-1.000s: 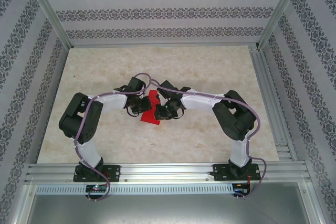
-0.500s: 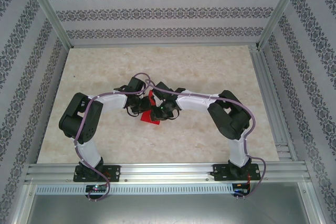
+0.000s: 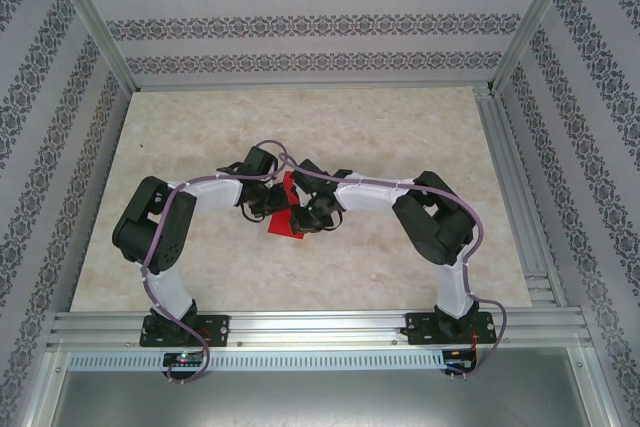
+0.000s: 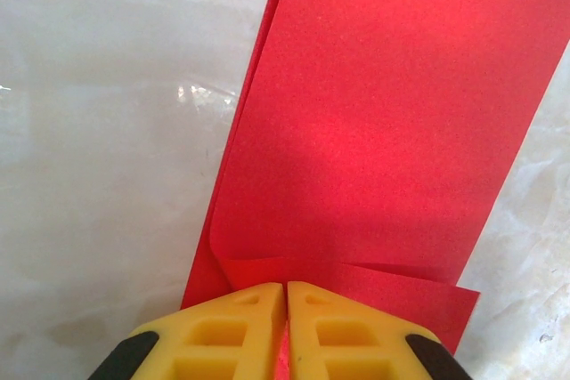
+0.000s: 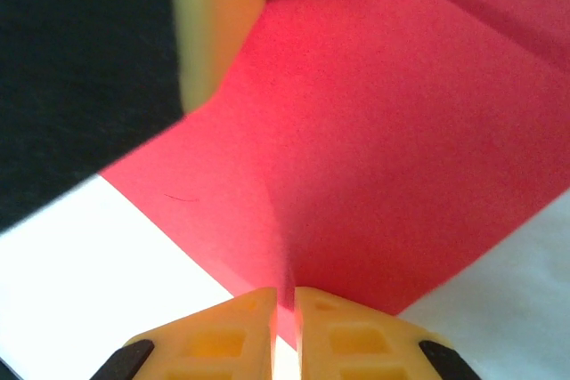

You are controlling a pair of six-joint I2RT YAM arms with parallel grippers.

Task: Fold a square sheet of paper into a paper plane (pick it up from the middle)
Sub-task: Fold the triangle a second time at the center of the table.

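The red square sheet of paper [image 3: 287, 215] lies under both grippers at the middle of the table. It is folded into overlapping layers and forms a long strip [image 4: 383, 113], not a paper plane shape. My left gripper [image 4: 287, 295] is shut on the strip's near edge, where a lower flap sticks out to the right. My right gripper [image 5: 285, 302] is part open around a raised crease of the paper [image 5: 374, 149]. From above, the left gripper [image 3: 265, 202] and right gripper [image 3: 306, 211] sit close together with the paper between them. A yellow finger [image 5: 218, 24] of the left gripper shows in the right wrist view.
The pale marble-patterned table [image 3: 400, 137] lies under the paper. Aluminium rails [image 3: 510, 177] and patterned walls [image 3: 300, 17] enclose it at the back and sides. Both arm bases [image 3: 180, 327] are bolted along the near rail.
The right arm has moved left toward the left gripper, bringing the two grippers closer. The paper between them looks narrower from above. The left arm has stayed still.
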